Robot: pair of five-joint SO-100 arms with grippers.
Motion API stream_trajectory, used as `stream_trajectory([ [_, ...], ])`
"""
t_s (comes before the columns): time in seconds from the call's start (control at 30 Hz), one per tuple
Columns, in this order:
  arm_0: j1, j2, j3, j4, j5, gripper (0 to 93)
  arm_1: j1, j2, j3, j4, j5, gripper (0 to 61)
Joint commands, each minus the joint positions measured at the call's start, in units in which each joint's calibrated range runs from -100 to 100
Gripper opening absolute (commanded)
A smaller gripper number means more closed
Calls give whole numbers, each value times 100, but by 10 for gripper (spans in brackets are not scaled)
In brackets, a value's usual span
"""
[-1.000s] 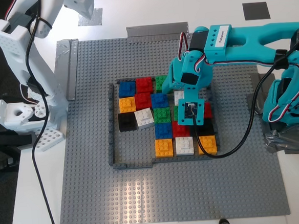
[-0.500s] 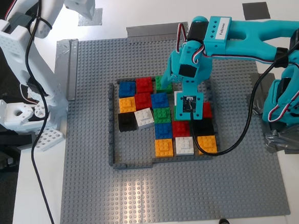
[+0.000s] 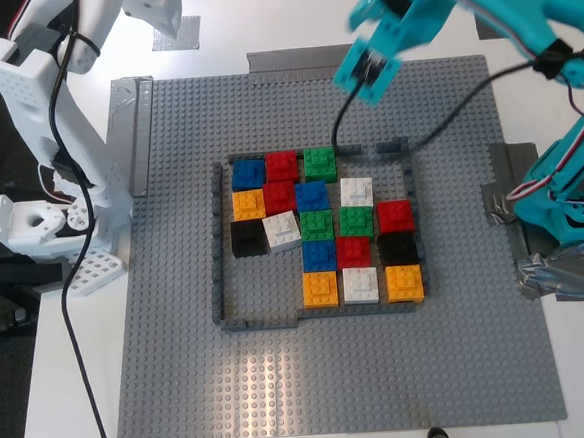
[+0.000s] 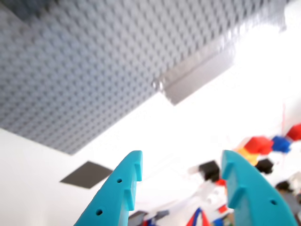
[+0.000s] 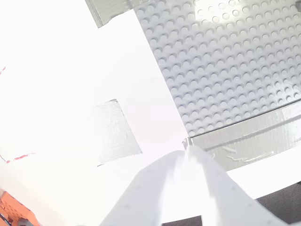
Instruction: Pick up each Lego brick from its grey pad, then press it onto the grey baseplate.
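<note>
The exterior view is showing the whole grey baseplate (image 3: 179, 317) with a thin dark-grey brick frame (image 3: 217, 244) on it, enclosing coloured 2x2 bricks. My first gripper (image 3: 372, 68), the teal one, is appearing motion-blurred high above the far edge of the baseplate, well apart from every brick. A white brick (image 3: 356, 190) is sitting inside the frame beside a green brick (image 3: 319, 162); a second white brick (image 3: 282, 230) is lying tilted, touching a black brick (image 3: 248, 238).

The first wrist view is showing what the exterior view cannot: my first gripper (image 4: 181, 181) is standing with its 2 teal jaws spread wide, nothing between them. Beyond them a dark grey pad (image 4: 86, 174) is lying on the white table, apart from the baseplate (image 4: 84, 61) and a silver tape strip (image 4: 197, 77).

The second wrist view is showing my second gripper (image 5: 188, 155), white, with its jaws pressed together and carrying nothing, hovering over the baseplate corner (image 5: 225, 61). A pale grey pad (image 5: 113, 134), bare, is lying near its tip.

No readable writing is resolving in any view.
</note>
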Motion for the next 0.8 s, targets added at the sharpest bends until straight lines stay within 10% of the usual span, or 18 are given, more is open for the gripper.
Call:
stream_trajectory([
  [0.0, 1313, -101, -773, -14, 26, 0, -30, -448, -50, 20, 25, 2],
  [0.37, 3200, -101, -1838, 1873, -536, 0, -37, -448, -23, 44, 29, 2],
  [0.77, 3279, -15, -1739, 1930, -785, 0, -66, -448, 23, 4, 44, 2],
])
